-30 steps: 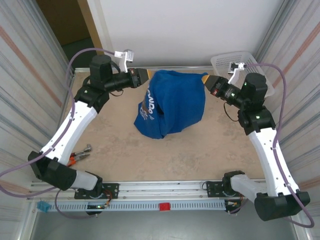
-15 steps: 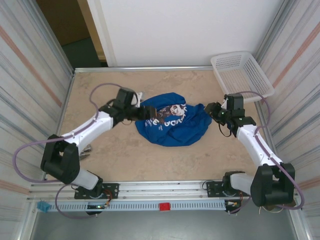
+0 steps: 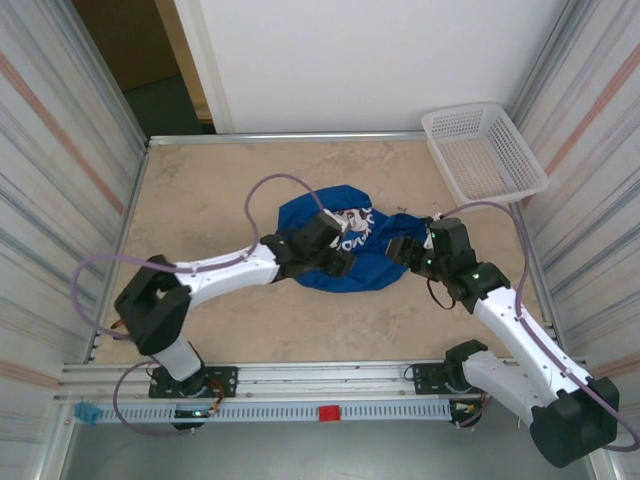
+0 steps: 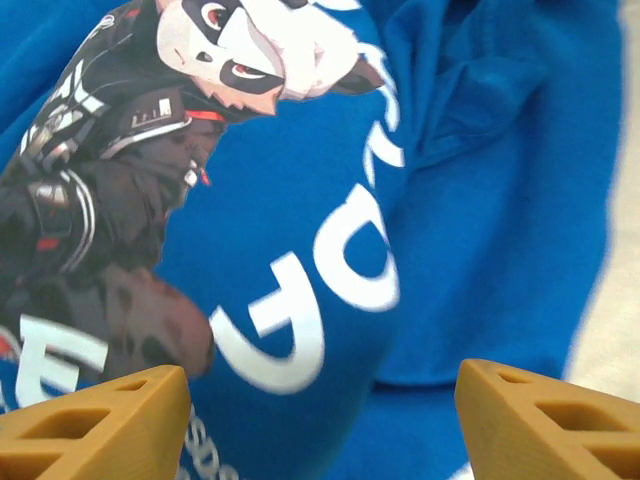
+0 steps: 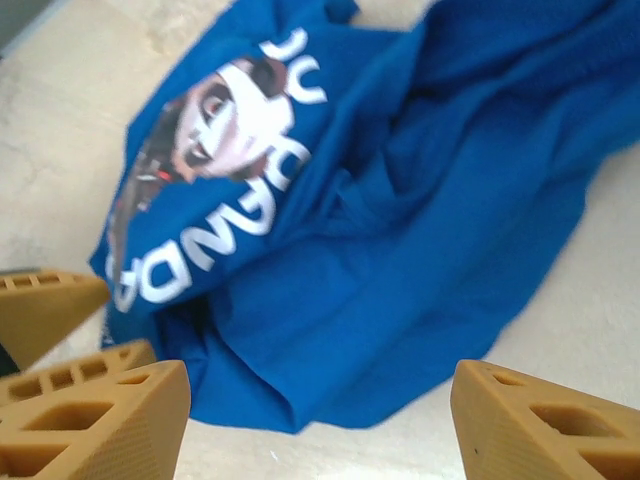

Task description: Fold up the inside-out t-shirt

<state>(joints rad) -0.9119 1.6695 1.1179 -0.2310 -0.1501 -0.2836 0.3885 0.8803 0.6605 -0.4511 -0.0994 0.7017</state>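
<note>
The royal-blue t-shirt lies crumpled in a heap near the middle of my worktop, with its dark graphic turned up: a black-and-white masked face and white lettering. My left tool hangs close over that print with its fingers spread wide, and I see no cloth pinched between them. My right tool is spread wide too, pinching nothing, and looks across the rumpled plain blue folds towards the print. From the right wrist I can also see my left tool's tan fingertips just beside the shirt's near edge. The white lattice basket sits at the far right corner, well apart from the shirt.
</note>
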